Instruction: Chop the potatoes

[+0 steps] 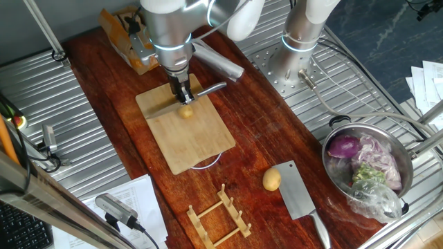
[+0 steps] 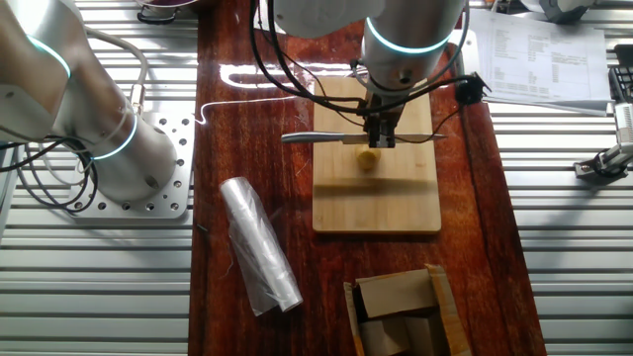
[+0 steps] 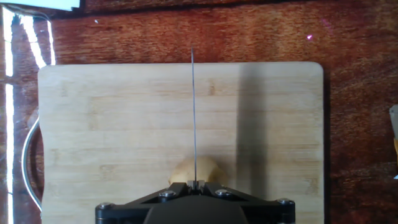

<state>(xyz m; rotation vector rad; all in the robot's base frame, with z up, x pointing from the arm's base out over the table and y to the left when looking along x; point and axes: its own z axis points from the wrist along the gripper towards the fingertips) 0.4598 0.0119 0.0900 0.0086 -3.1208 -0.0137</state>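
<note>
A small yellow-tan potato [image 1: 187, 111] lies on the bamboo cutting board [image 1: 197, 145]; it also shows in the other fixed view [image 2: 368, 158] and in the hand view [image 3: 194, 170]. My gripper [image 1: 183, 95] is shut on a knife [image 2: 326, 137], held blade down right above the potato. In the hand view the blade [image 3: 194, 112] runs edge-on across the potato's middle. A second whole potato [image 1: 271, 180] lies on the wooden table near the front.
A cleaver [image 1: 299, 195] lies beside the second potato. A metal bowl [image 1: 368, 166] at the right holds a purple onion and scraps. An open cardboard box stands at the back, a wooden rack [image 1: 220, 218] at the front, a plastic roll [image 2: 259, 245] beside the board.
</note>
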